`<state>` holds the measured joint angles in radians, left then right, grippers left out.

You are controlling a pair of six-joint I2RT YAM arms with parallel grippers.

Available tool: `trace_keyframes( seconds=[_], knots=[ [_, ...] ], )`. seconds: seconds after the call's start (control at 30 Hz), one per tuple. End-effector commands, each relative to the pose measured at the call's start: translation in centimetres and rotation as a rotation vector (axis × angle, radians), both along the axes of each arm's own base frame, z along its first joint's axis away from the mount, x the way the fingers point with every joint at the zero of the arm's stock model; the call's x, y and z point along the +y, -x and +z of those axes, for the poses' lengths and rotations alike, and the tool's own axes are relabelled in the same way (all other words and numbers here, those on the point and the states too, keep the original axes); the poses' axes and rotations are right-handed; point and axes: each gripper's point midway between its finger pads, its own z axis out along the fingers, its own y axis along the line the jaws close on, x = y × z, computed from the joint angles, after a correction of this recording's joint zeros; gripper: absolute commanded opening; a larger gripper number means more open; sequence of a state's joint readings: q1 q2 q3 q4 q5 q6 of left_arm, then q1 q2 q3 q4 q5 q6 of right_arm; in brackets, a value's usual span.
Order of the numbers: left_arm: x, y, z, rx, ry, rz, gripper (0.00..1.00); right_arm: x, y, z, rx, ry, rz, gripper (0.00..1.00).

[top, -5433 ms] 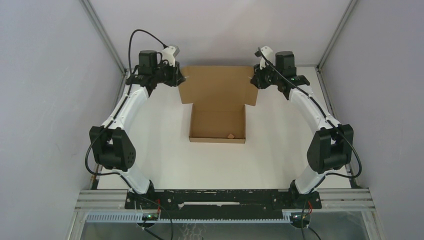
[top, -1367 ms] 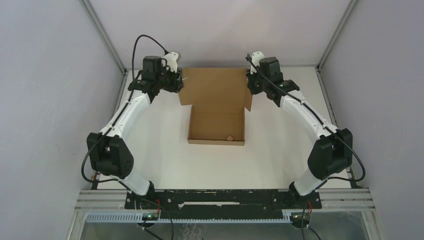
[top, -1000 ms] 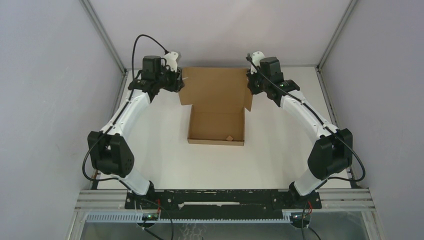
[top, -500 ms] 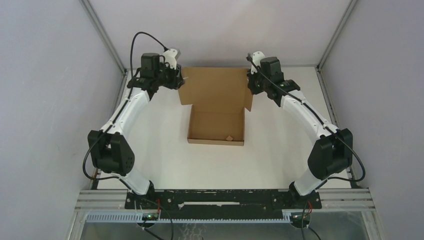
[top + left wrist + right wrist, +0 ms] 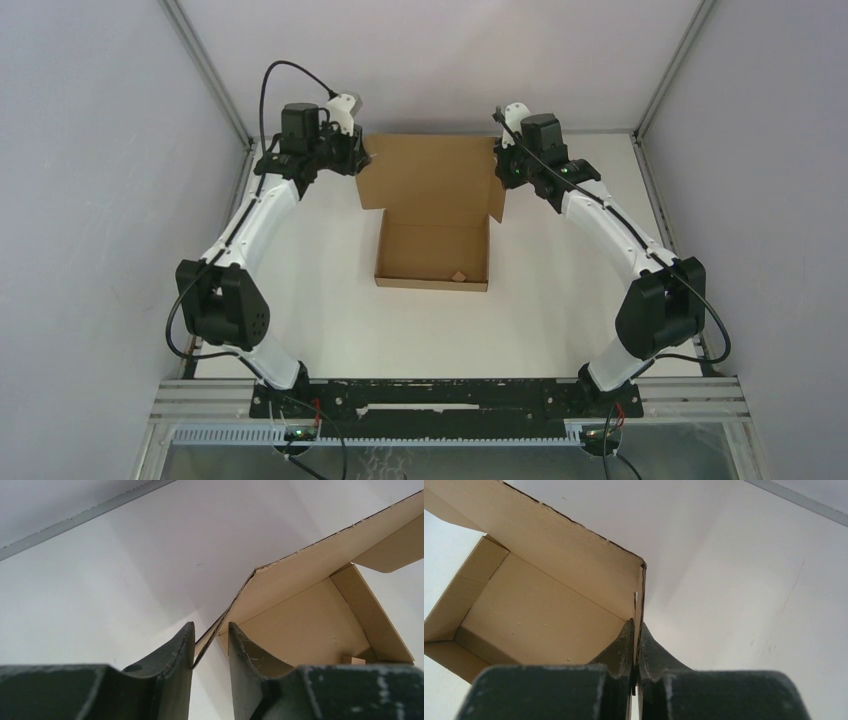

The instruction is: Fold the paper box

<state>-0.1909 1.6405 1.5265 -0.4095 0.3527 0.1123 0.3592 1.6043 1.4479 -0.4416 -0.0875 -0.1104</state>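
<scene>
The paper box (image 5: 433, 250) is plain brown cardboard. Its open tray lies mid-table and its lid (image 5: 430, 172) stands raised at the back, with the side flaps bent inward. My left gripper (image 5: 360, 158) is at the lid's left flap. In the left wrist view the gripper (image 5: 211, 627) has its jaws a little apart, and the flap's edge (image 5: 204, 646) lies between them, leaning on the left finger. My right gripper (image 5: 498, 166) is shut on the lid's right flap. In the right wrist view the gripper (image 5: 636, 625) has both fingers pressed on the thin flap (image 5: 638, 597).
A tiny cardboard scrap (image 5: 461, 273) lies inside the tray near its front right corner, and also shows in the left wrist view (image 5: 354, 660). Grey walls and metal frame rails (image 5: 210, 75) close in the white table (image 5: 330, 320) at the back and sides.
Over five seconds the right gripper moved slightly inward and the lid's right flap folded further in. In the last half second the left wrist shifted slightly. The right arm stayed still.
</scene>
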Motion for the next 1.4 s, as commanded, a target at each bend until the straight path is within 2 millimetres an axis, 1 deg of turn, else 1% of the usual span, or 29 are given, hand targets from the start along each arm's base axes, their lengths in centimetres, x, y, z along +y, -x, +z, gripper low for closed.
trace_keyframes(
  seconds=[0.0, 0.13, 0.37, 0.47, 0.53, 0.63, 0.8, 1.0, 1.37],
  knots=[
    [-0.3, -0.9, 2.3, -0.069, 0.022, -0.014, 0.36, -0.3, -0.1, 2.3, -0.06, -0.006, 0.005, 0.06],
    [-0.2, -1.0, 1.7, -0.057, 0.011, -0.012, 0.36, -0.3, -0.2, 2.3, -0.06, -0.005, 0.006, 0.06],
    [-0.1, -1.1, 1.3, -0.052, -0.001, -0.014, 0.35, -0.3, -0.3, 2.0, -0.056, -0.004, 0.006, 0.06],
    [-0.1, -1.1, 1.1, -0.047, -0.003, -0.014, 0.32, -0.3, -0.4, 2.0, -0.058, -0.005, 0.007, 0.06],
    [0.0, -1.0, 0.9, -0.039, -0.005, -0.014, 0.28, -0.2, -0.4, 2.1, -0.059, -0.006, 0.01, 0.06],
    [-0.1, -0.9, 0.6, -0.029, -0.006, -0.016, 0.24, -0.2, -0.4, 2.1, -0.057, -0.005, 0.009, 0.06],
    [-0.1, -0.8, 0.5, -0.023, -0.003, -0.02, 0.21, -0.2, -0.4, 2.1, -0.058, -0.008, 0.007, 0.06],
    [0.0, -0.3, 0.8, -0.017, 0.0, -0.012, 0.2, -0.1, -0.4, 2.3, -0.057, -0.009, 0.0, 0.06],
    [-0.2, 0.6, 0.5, 0.001, -0.012, 0.017, 0.19, 0.1, -0.2, 2.8, -0.055, -0.006, -0.029, 0.04]
  ],
)
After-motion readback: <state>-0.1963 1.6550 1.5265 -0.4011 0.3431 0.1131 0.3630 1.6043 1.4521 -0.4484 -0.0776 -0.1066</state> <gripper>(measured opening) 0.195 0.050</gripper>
